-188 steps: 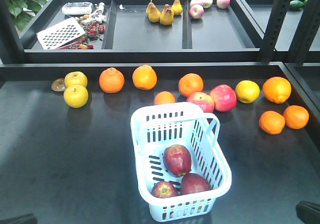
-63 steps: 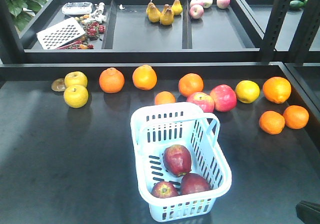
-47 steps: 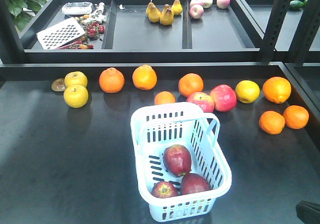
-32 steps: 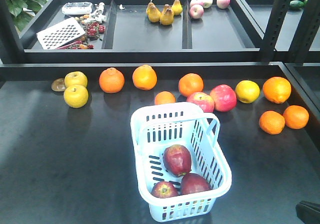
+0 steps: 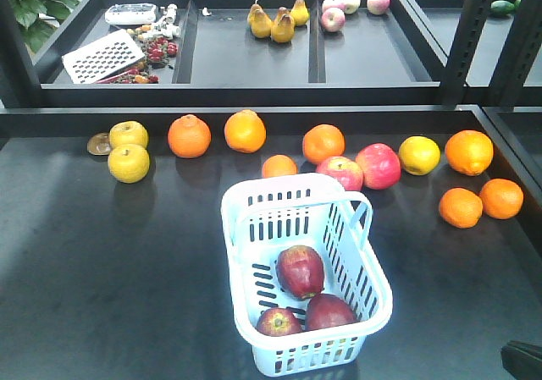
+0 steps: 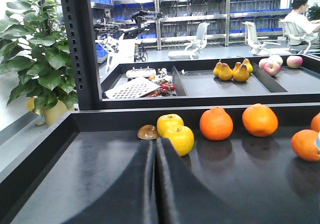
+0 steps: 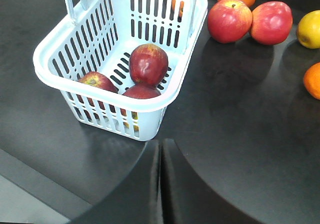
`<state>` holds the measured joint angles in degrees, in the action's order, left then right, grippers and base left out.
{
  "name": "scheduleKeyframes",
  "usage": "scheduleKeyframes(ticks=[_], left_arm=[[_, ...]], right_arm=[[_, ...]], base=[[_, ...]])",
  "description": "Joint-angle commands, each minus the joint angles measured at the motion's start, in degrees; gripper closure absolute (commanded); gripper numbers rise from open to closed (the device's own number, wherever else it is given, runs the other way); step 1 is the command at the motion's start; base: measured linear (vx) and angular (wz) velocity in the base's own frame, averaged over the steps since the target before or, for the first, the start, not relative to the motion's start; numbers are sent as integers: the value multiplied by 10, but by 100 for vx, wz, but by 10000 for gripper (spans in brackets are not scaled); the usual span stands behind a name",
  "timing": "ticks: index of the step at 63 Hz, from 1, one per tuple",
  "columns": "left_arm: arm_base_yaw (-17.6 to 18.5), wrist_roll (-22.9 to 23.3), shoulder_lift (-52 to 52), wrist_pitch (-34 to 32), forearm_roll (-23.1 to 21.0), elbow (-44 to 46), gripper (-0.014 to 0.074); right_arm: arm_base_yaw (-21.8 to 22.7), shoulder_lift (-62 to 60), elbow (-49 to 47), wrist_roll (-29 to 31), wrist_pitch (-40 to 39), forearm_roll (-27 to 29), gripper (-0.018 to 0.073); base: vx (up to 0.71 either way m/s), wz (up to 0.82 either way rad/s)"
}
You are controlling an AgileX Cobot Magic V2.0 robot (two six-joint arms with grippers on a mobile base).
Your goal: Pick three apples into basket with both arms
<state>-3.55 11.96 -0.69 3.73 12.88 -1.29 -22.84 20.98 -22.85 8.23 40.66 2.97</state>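
With three apples [image 7: 148, 64] lying inside basket [image 7: 176, 79], just ahead of right gripper [image 7: 160, 151]: fingers pressed together, nothing held. Left gripper [image 6: 155, 149] likewise clenched, empty, pointed at yellow apples [image 6: 180, 138].

My left tool [image 6: 156, 184] is matte black: two smooth, broad fingers that curve inward to narrow tips. My right tool [image 7: 160, 184] looks the same, dark and unmarked, with rounded outer edges. I can see no screws, cables or lettering on either.
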Motion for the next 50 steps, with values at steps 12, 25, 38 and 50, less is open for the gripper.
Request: scheduleKeyframes(ticks=[12,25,38,50], left_arm=[[0,5,-9,-43,-1,-5,603],[0,5,-9,-43,-1,-5,603],[0,5,-9,-43,-1,-5,603],[0,5,-9,-42,-1,-5,603]], right_arm=[[2,4,-15,3,-59,-19,565],[48,4,62,-92,-189,-30,565],[112,-62,174,-192,-261,-33,565],[178,-169,241,-215,-306,-33,565]], base=[[0,0],[0,0],[0,0],[0,0]])
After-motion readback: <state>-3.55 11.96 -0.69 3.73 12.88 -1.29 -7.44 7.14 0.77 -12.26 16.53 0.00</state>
